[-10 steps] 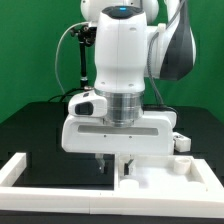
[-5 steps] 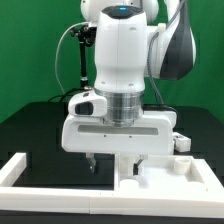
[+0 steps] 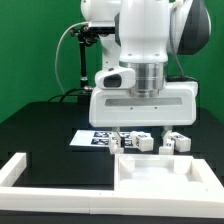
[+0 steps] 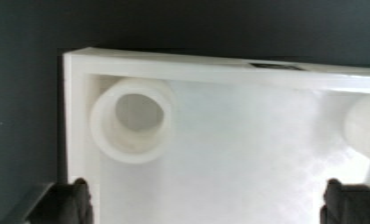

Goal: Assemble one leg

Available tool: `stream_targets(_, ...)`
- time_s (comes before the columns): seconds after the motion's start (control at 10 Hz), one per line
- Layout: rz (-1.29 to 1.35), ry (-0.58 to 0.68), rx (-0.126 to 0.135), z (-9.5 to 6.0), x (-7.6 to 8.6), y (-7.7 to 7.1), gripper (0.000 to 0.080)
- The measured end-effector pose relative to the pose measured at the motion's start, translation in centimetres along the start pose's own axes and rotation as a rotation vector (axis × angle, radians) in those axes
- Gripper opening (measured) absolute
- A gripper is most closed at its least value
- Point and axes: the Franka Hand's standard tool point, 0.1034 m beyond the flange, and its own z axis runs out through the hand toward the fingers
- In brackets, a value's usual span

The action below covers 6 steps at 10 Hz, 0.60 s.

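Note:
The white square tabletop (image 3: 165, 178) lies flat at the front of the black table. In the wrist view its corner (image 4: 235, 110) fills the frame, with a white round part (image 4: 137, 122) seen end-on near that corner; I cannot tell whether it is a leg or a socket. Two or three white legs with tags (image 3: 138, 142) lie behind the tabletop. My gripper (image 3: 143, 133) hangs above the tabletop's back edge, open and empty. In the wrist view (image 4: 203, 203) its dark fingertips (image 4: 65, 202) stand far apart on either side of the white surface.
The marker board (image 3: 95, 139) lies flat behind the tabletop at the exterior view's left. A white angled frame (image 3: 22, 172) borders the table's front left. Another tagged white part (image 3: 178, 142) sits at the right behind the tabletop.
My gripper has risen from low at the tabletop's left edge and moved to the exterior view's right. The legs and the marker board behind it now show.

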Motion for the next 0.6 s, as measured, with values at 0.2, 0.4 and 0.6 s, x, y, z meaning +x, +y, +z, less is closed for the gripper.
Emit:
stream_targets(0.2, 0.006, -0.006, 0.0, 0.3, -0.1, 0.2, 0.0649)
stream_targets(0.4, 0.101, -0.054, 0.005, 0.5, -0.9, -1.4, 0.0649)
stream_targets(0.6, 0.189, -0.179, 0.004, 1.6, -3.0, -5.5, 0.0649)
